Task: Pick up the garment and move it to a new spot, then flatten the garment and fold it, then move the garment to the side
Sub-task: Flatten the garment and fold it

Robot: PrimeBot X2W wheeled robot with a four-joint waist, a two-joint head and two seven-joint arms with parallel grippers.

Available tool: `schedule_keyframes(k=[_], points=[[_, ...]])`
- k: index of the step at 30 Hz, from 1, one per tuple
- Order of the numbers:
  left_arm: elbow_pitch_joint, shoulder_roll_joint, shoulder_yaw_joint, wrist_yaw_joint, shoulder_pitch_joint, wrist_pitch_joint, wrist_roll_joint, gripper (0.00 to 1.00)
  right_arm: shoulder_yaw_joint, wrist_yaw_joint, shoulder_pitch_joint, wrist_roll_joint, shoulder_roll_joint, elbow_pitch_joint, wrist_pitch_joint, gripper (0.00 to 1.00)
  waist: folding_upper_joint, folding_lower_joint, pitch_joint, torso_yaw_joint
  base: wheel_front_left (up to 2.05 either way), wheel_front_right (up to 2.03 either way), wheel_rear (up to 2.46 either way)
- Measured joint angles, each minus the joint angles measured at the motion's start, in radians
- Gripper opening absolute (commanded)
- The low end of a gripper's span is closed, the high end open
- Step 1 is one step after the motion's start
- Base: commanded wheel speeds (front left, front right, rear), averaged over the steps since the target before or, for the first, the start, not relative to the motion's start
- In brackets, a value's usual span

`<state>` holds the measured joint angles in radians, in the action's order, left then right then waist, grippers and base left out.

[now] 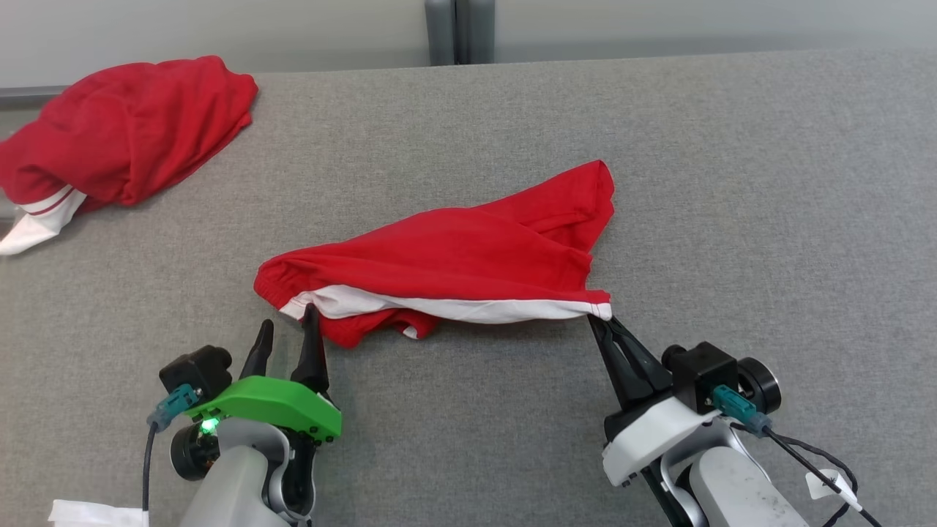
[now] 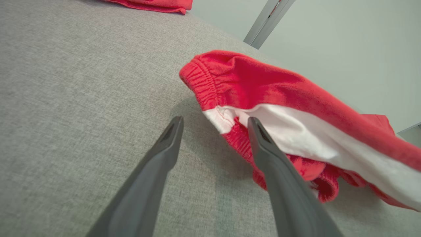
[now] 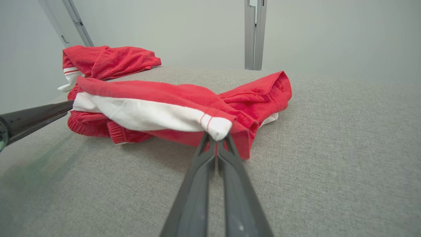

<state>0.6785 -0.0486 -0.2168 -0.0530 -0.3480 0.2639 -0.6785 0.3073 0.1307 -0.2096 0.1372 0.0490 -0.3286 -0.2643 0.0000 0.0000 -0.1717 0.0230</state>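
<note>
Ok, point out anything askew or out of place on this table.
The red garment with a white stripe lies crumpled on the grey fabric table, one hem corner pinched in the shut right pincer, the open left pincer at its waistband. A second red garment sits heaped at the far left edge.

The left gripper (image 1: 289, 316), long dark fingers on a green plastic mount, stands spread wide, pointing forward; the right gripper (image 1: 599, 322), on a white mount, leans inward, fingers pinched tight on a corner of the red-and-white cloth garment (image 1: 454, 256).
</note>
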Motion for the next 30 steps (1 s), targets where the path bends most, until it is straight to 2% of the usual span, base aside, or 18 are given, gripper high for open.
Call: schedule_keyframes(k=[1,3,4,6,7,8,10,11,16,24,30], points=[[0.013,0.0,0.0,0.0,-0.012,0.0,-0.007,1.0,0.001,0.0,-0.001,0.0,0.0,0.0,0.0,0.0,0.0,0.0,-0.003,-0.003,0.0,0.0,0.0],[0.036,0.0,0.002,0.0,-0.03,0.0,-0.017,0.86,0.003,0.0,-0.003,0.0,0.0,0.001,0.0,0.0,0.0,0.0,-0.007,-0.009,0.0,0.0,0.0],[0.05,0.0,0.005,0.0,-0.037,0.0,-0.024,0.76,0.005,0.0,-0.005,0.0,0.0,0.001,0.0,0.0,0.0,0.0,-0.01,-0.012,0.0,0.0,0.0],[0.068,0.0,0.006,-0.001,-0.046,0.0,-0.024,0.49,0.006,0.0,-0.008,0.0,0.0,0.001,0.0,0.0,0.0,0.0,-0.014,-0.018,0.0,0.0,0.0],[0.076,0.0,0.007,-0.002,-0.053,0.0,-0.024,0.43,0.006,0.0,-0.01,0.0,0.0,0.002,0.0,0.0,0.0,0.0,-0.016,-0.02,0.0,0.0,0.0],[0.08,0.0,0.006,-0.007,-0.058,0.0,-0.025,0.33,0.005,0.0,-0.012,0.0,0.0,0.003,0.0,0.0,0.0,0.0,-0.019,-0.023,0.0,0.0,0.0],[0.081,0.0,0.006,-0.014,-0.064,0.0,-0.026,0.03,0.003,0.0,-0.013,0.0,0.0,0.006,0.0,0.0,0.0,0.0,-0.023,-0.026,0.0,0.0,0.0],[0.079,0.0,0.006,-0.017,-0.067,0.0,-0.027,0.0,0.002,0.0,-0.013,0.0,0.0,0.006,0.0,0.0,0.0,0.0,-0.025,-0.027,0.0,0.0,0.0],[0.043,0.0,0.009,-0.034,-0.069,0.0,-0.015,0.0,-0.012,0.0,-0.019,0.001,0.0,0.015,0.0,0.0,0.0,0.0,-0.03,-0.033,0.0,0.0,0.0],[-0.139,-0.015,0.05,-0.063,-0.04,0.0,0.024,0.0,-0.061,0.0,-0.054,0.046,0.006,0.073,0.0,0.0,0.0,0.0,-0.011,-0.036,0.0,0.0,0.0],[-0.328,-0.064,0.002,-0.074,0.01,0.0,0.015,0.0,-0.083,0.0,-0.081,0.113,0.077,0.161,0.0,0.0,0.0,0.0,0.028,-0.039,0.0,0.0,0.0]])
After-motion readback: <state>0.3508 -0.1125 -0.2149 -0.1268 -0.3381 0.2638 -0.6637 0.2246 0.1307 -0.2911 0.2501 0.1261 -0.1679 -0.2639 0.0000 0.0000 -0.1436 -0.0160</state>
